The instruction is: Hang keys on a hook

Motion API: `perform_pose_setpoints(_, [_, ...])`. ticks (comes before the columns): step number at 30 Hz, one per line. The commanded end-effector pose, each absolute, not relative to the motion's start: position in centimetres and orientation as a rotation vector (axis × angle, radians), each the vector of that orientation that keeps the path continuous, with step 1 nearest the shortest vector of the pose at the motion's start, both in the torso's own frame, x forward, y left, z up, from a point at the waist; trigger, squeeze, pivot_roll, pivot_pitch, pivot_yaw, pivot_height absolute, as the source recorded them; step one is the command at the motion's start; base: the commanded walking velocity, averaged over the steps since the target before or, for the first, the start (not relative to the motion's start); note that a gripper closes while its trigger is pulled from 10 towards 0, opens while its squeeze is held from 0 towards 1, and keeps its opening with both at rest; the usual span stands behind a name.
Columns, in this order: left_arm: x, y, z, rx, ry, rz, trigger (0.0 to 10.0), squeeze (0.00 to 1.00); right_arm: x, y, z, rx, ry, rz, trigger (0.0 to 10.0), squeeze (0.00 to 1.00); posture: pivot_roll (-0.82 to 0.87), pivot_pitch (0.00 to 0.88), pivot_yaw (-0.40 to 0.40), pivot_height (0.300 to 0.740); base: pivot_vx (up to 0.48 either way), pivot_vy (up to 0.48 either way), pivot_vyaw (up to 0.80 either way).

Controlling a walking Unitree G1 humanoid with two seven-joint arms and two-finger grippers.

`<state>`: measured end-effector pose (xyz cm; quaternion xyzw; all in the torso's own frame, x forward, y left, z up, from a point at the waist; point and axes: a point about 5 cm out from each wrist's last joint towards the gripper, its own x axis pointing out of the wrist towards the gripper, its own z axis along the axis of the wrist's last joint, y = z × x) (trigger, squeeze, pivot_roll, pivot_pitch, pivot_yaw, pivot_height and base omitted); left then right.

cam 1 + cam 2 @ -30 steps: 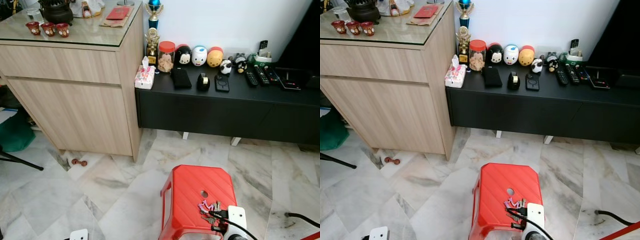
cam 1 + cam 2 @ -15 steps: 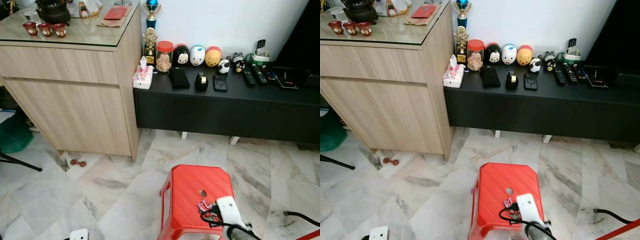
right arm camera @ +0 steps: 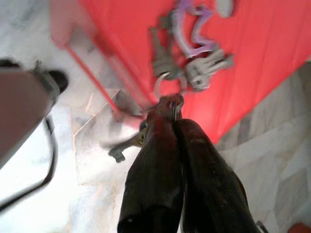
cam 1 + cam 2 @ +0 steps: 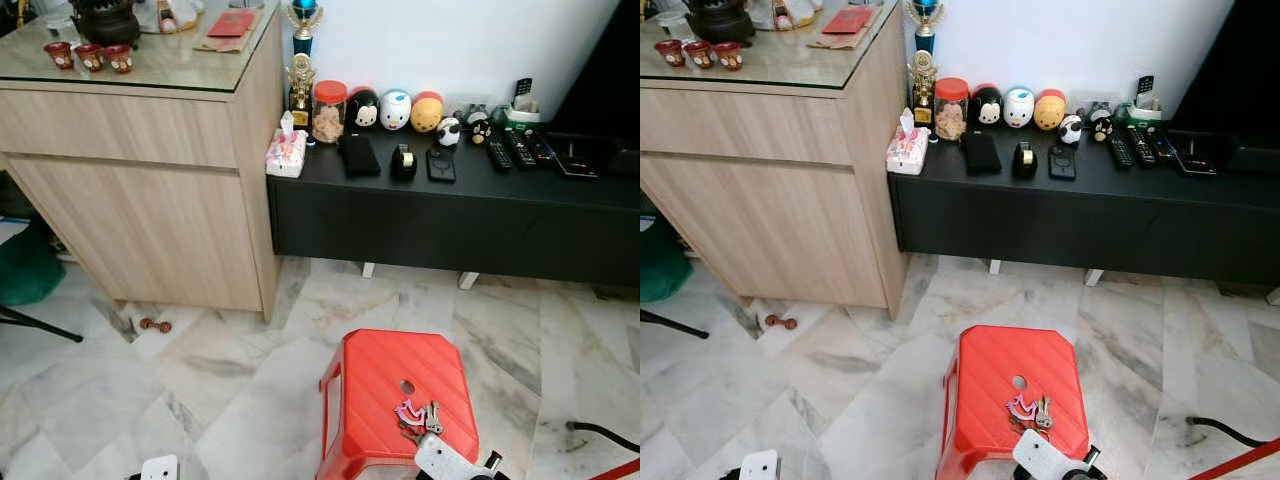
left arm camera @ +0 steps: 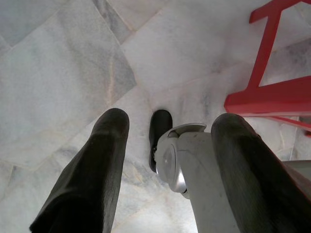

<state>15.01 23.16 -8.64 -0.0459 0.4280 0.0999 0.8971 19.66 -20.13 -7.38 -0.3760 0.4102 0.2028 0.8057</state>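
Note:
A bunch of keys (image 4: 418, 415) with a pink-purple tag lies on the near right part of a red plastic stool (image 4: 380, 368). In the right wrist view, my right gripper (image 3: 170, 104) is shut, its tips pinching the key ring at the stool's edge. The keys (image 3: 190, 73) fan out beyond the tips, and one key hangs beside the fingers. That arm's white wrist (image 4: 445, 462) sits just below the keys. My left gripper (image 5: 172, 119) hangs open over the marble floor, by my own leg.
A light wood cabinet (image 4: 150, 190) with a glass top stands at the left. A low black bench (image 4: 450, 215) along the wall carries jars, remotes and figurines. A black cable (image 4: 600, 435) lies on the floor to the right, and a small red object (image 4: 155, 325) lies by the cabinet.
My right wrist has drawn back toward me and lower, uncovering the keys it was over. The keys lie at about the same spot on the stool.

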Motion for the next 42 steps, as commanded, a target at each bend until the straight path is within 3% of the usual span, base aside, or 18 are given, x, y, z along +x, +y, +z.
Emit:
perform_pose_setpoints(1, [14.5, 22.9, -9.0, -0.105, 0.913, 0.201, 10.0, 0.00, 21.0, -20.4, -6.5, -0.788, 0.825, 0.385, 10.0, 0.00, 0.12, 0.071, -0.072, 0.740, 0.000, 0.000, 0.00])
perform_pose_setpoints(6, [14.5, 22.8, -9.0, -0.107, 0.911, 0.201, 10.0, 0.00, 23.5, -20.2, -4.7, -0.647, 0.690, 0.263, 10.0, 0.00, 0.13, 0.068, -0.076, 0.740, 0.000, 0.000, 0.00])
perform_pose_setpoints(12, [14.5, 22.6, -9.0, -0.108, 0.913, 0.198, 10.0, 0.00, 24.1, -19.6, -4.3, -0.037, 0.639, -0.002, 10.0, 0.00, 0.13, 0.066, -0.078, 0.740, 0.000, 0.000, 0.00])
perform_pose_setpoints(15, [14.5, 22.6, -9.0, -0.107, 0.912, 0.197, 10.0, 0.00, 23.8, -19.5, -4.5, 0.096, 0.638, -0.090, 10.0, 0.00, 0.13, 0.067, -0.077, 0.740, 0.000, 0.000, 0.00])
perform_pose_setpoints(22, [14.6, 22.5, -9.0, -0.106, 0.903, 0.197, 10.0, 0.00, 22.9, -18.3, -5.3, 0.121, 0.650, -0.112, 10.0, 0.00, 0.13, 0.068, -0.073, 0.740, 0.000, 0.000, 0.00])
perform_pose_setpoints(28, [14.6, 22.4, -9.0, -0.102, 0.903, 0.192, 10.0, 0.00, 20.4, -18.3, -7.1, 0.204, 0.784, -0.184, 10.0, 0.00, 0.12, 0.064, -0.076, 0.740, 0.000, 0.000, 0.00])
perform_pose_setpoints(42, [14.7, 22.4, -9.0, -0.080, 0.902, 0.189, 10.0, 0.00, 19.0, -18.4, -8.0, 0.163, 0.872, -0.153, 10.0, 0.00, 0.13, 0.049, -0.074, 0.740, 0.000, 0.000, 0.00])
